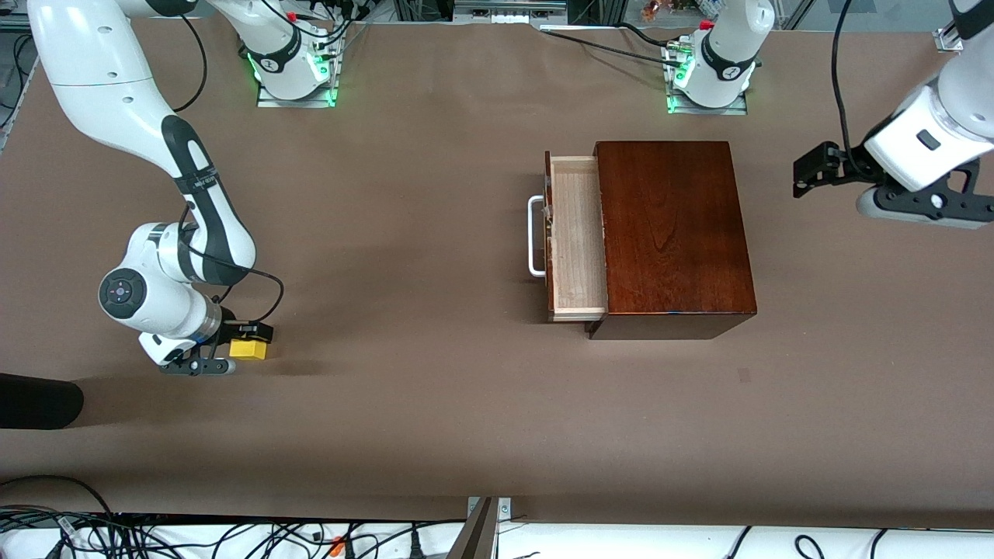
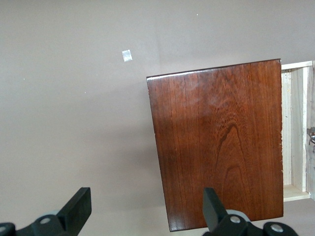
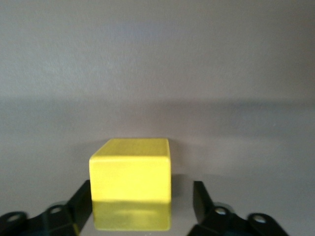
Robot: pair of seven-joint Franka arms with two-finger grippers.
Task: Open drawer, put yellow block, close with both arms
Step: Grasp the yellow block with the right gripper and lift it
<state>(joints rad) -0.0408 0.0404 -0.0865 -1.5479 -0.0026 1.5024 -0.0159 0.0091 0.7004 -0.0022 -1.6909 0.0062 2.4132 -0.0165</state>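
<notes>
The yellow block [image 1: 248, 349] [image 3: 130, 182] rests on the table toward the right arm's end. My right gripper [image 1: 237, 351] [image 3: 141, 196] is low at the table with its fingers on either side of the block. One finger touches the block and the other stands a little apart, so the gripper is open. The drawer [image 1: 576, 233] [image 2: 295, 128] is pulled out of the dark wooden box [image 1: 672, 233] [image 2: 216, 142]; its white handle [image 1: 534, 237] faces the right arm's end and nothing lies inside. My left gripper [image 1: 811, 171] [image 2: 146, 199] hangs open in the air beside the box's closed end.
A small pale tape mark [image 1: 744, 375] [image 2: 127, 55] is on the table nearer the front camera than the box. A dark rounded object [image 1: 39, 400] juts in at the right arm's end. Cables run along the table's near edge.
</notes>
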